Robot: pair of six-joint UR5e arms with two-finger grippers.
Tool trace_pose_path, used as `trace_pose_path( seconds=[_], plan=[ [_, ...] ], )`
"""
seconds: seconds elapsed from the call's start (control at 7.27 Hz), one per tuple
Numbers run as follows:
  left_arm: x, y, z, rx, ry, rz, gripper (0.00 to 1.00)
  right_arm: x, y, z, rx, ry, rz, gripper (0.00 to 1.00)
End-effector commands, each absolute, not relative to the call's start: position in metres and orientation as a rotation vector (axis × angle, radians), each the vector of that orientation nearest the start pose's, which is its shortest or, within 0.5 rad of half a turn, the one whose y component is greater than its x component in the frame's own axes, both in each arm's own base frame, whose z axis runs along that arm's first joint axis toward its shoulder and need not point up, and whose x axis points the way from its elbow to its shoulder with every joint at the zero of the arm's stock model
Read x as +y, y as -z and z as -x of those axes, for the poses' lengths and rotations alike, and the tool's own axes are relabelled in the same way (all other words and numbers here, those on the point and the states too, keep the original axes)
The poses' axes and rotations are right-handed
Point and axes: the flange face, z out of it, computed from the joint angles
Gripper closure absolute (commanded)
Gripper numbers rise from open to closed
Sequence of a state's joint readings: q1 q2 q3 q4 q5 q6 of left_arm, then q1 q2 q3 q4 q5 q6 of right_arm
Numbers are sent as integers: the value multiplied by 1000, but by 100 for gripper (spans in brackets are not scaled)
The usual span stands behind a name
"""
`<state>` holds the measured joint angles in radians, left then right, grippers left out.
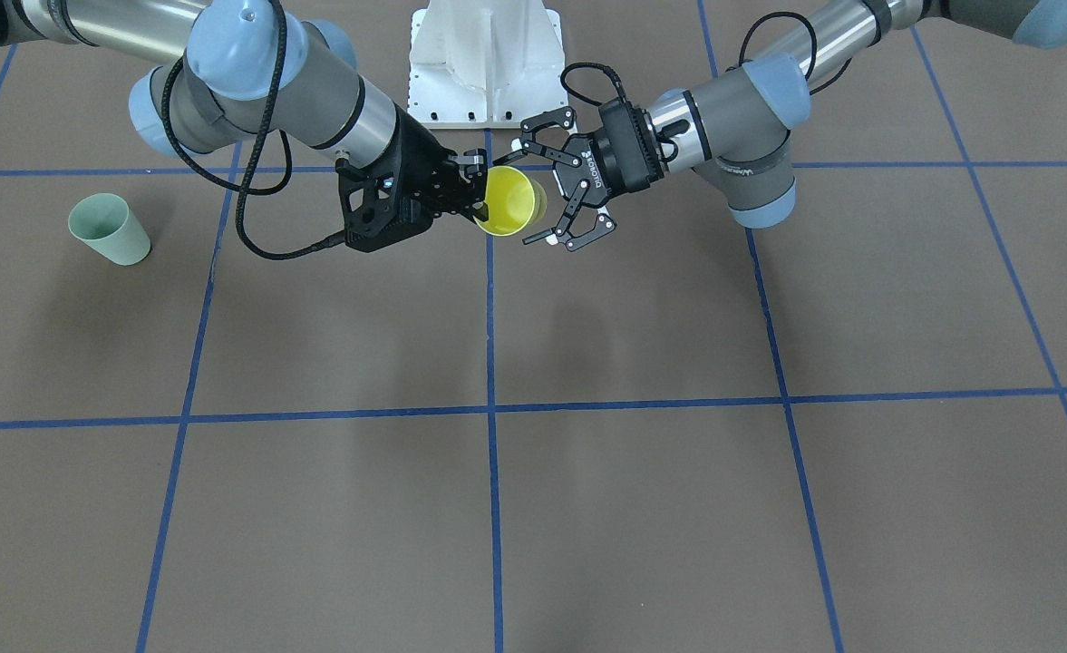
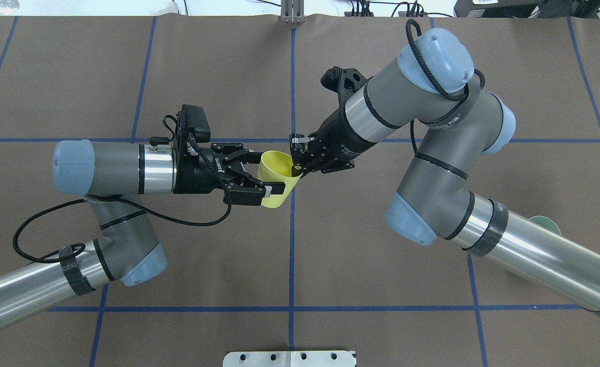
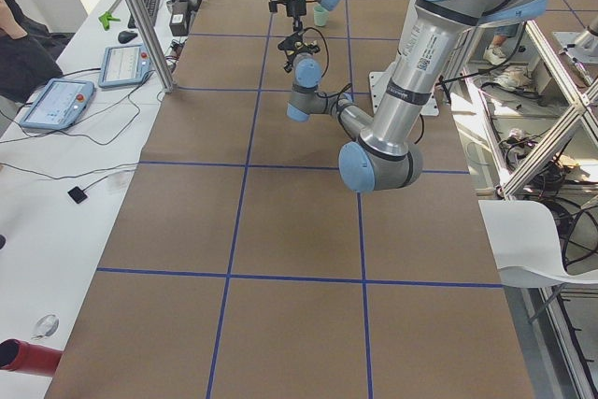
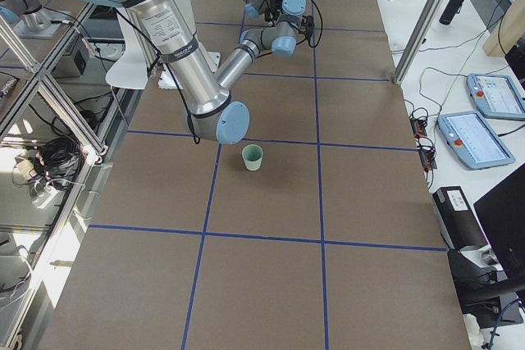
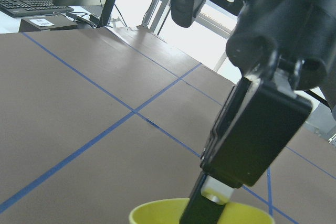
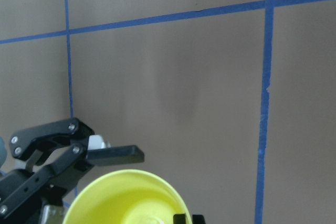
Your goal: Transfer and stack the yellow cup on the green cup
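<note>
The yellow cup (image 1: 508, 201) is held in the air over the table's middle, lying on its side; it also shows in the overhead view (image 2: 277, 173). My right gripper (image 1: 477, 195) is shut on its rim, one finger (image 5: 210, 203) inside the mouth. My left gripper (image 1: 538, 192) is open, its fingers (image 6: 115, 154) spread on either side of the cup's base end. The green cup (image 1: 109, 229) stands upright on the table on my right side, far from both grippers. In the overhead view it (image 2: 547, 224) is mostly hidden behind my right arm.
The white robot base plate (image 1: 486, 54) sits at the table's edge close behind the grippers. Blue tape lines (image 1: 492, 408) grid the brown table. A side bench with tablets (image 4: 492, 96) runs along the far edge.
</note>
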<state>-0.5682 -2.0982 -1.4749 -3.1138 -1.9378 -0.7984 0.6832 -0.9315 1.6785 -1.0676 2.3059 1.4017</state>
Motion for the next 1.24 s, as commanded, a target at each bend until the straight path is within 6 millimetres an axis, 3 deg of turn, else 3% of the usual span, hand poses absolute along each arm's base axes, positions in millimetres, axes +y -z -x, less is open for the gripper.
trace_pose_path(
  seconds=[0.0, 0.28, 0.55, 0.69, 0.83, 0.96, 1.1],
  plan=[
    [-414, -239, -466, 1697, -478, -1010, 0, -473, -191, 438, -1305, -18, 86, 100],
    [-416, -244, -465, 1689, -471, -1003, 0, -500, -206, 405, -1289, -80, 57, 100],
    [-431, -260, -454, 1632, -427, -980, 0, -542, -233, 327, -1264, -214, -10, 100],
    [-442, -275, -437, 1568, -397, -954, 0, -554, -234, 304, -1258, -243, -56, 100],
    [-454, -278, -410, 1494, -355, -931, 0, -560, -241, 284, -1223, -237, -124, 100],
    [-458, -260, -391, 1435, -326, -898, 0, -549, -250, 273, -1130, -231, -186, 100],
    [-458, -253, -378, 1370, -299, -846, 0, -533, -246, 272, -1020, -178, -208, 100]
  ],
)
